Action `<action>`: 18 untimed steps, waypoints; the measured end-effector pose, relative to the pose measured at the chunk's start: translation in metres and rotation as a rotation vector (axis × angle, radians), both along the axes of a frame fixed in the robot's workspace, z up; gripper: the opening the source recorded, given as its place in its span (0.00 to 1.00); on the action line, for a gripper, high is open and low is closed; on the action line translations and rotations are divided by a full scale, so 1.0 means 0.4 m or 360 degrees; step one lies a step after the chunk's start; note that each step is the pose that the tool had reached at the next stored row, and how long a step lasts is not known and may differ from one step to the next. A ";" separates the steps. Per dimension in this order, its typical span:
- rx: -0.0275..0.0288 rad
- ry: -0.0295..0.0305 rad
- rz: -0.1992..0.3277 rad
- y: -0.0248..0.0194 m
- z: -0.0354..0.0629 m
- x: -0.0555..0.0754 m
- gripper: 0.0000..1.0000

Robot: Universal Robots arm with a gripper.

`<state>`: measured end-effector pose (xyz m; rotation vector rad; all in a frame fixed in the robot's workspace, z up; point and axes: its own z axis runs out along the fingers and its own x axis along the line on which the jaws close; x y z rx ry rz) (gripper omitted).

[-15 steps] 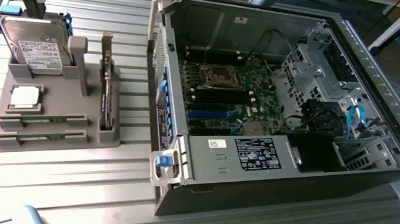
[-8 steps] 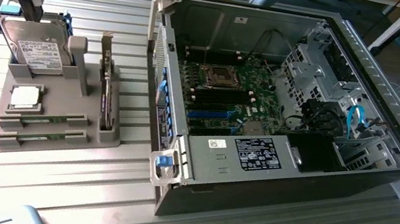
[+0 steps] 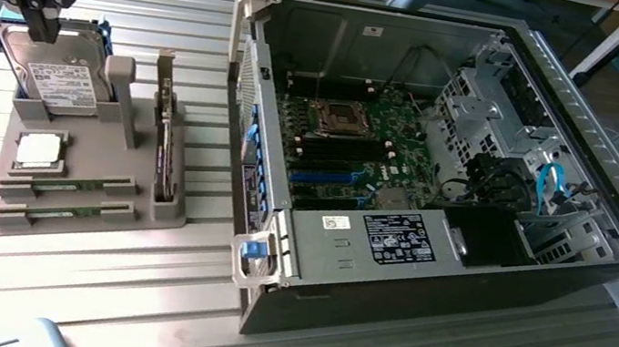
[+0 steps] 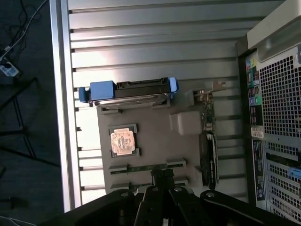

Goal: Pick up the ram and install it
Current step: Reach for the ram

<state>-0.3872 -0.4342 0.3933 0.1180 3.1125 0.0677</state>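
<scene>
Two green ram sticks lie edge-up in slots at the front of a grey holder [image 3: 92, 229]: one ram stick [image 3: 69, 186] and a second [image 3: 65, 211] just in front of it. In the wrist view a ram stick [image 4: 141, 167] shows just beyond my fingertips. My gripper [image 3: 43, 16] hangs high over the holder, nearer the ram sticks than the hard drive [image 3: 59, 79]. Its fingers are shut with nothing between them. The same gripper [image 4: 162, 178] shows as dark fingers pressed together.
The holder also carries a square silver processor [image 3: 40, 150] and an upright card [image 3: 166, 147]. An open computer case [image 3: 601, 194] lies to the exterior view's right, its motherboard [image 3: 351, 138] exposed. The slatted metal table [image 3: 81, 305] has an edge near the holder.
</scene>
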 end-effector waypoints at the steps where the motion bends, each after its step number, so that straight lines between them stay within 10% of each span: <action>1: -0.00001 0.00000 0.0000 -0.006 0.000 -0.001 0.10; 10: 0.00000 -0.00001 0.0000 -0.049 0.000 -0.011 0.10; 18: 0.00000 -0.00001 0.0000 -0.051 0.000 -0.011 0.10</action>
